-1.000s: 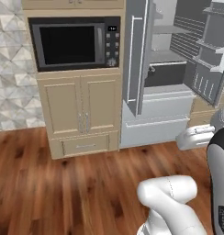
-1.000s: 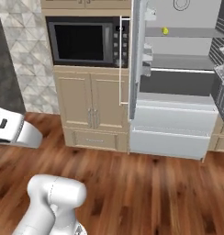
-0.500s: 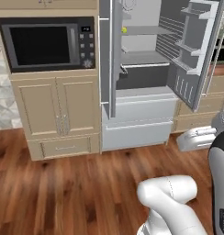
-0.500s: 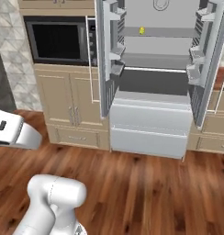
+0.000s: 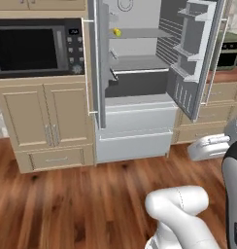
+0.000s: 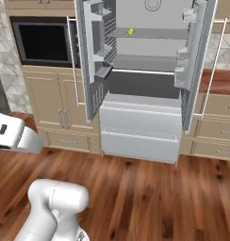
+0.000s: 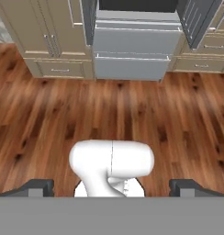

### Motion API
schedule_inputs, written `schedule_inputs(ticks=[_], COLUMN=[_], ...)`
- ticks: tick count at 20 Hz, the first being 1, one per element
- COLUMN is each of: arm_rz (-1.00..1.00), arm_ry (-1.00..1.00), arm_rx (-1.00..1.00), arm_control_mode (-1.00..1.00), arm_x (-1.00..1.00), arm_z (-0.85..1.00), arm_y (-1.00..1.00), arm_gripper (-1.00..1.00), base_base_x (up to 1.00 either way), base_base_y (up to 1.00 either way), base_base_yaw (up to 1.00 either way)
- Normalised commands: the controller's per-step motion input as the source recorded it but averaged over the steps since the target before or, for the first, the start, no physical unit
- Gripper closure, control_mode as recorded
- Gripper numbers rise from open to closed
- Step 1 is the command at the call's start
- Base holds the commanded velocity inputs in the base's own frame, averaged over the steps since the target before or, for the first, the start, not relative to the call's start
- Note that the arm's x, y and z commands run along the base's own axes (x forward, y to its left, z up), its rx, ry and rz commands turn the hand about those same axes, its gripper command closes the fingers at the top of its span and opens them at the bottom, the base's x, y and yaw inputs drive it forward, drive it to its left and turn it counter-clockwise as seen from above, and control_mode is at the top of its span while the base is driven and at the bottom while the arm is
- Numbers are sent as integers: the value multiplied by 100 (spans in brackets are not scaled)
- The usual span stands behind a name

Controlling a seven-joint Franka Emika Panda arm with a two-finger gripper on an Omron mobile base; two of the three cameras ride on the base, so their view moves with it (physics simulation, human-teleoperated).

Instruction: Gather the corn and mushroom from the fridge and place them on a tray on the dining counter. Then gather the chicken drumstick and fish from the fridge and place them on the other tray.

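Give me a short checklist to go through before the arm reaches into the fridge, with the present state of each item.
1. Fridge doors open: ok, both upper doors stand wide open.
2. Target food located: cannot tell. A small yellow item sits on the upper shelf; it may be the corn, but it is too small to be sure.
3. Mushroom, drumstick and fish located: cannot tell.
4. Gripper open and empty: ok, its fingertips stand wide apart with nothing between them.
5. Base close enough to the fridge: not ok, bare wooden floor lies between the robot and the freezer drawer.
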Motion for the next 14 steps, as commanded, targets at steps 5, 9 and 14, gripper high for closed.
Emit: schedule_inputs(ticks=[5, 9, 14], arm_rz=[0, 0, 0], arm_ry=[0, 0, 0], arm_rx=[0, 0, 0], arm_control_mode=[100, 100, 100], arm_x=[0, 0, 0], arm_z=[0, 0, 0], arm_y=[0, 0, 0], arm_gripper=[-100, -100, -100], base_base_x=[43, 24, 45], base_base_y=[-68, -64, -50], base_base_yaw=[3, 26, 23])
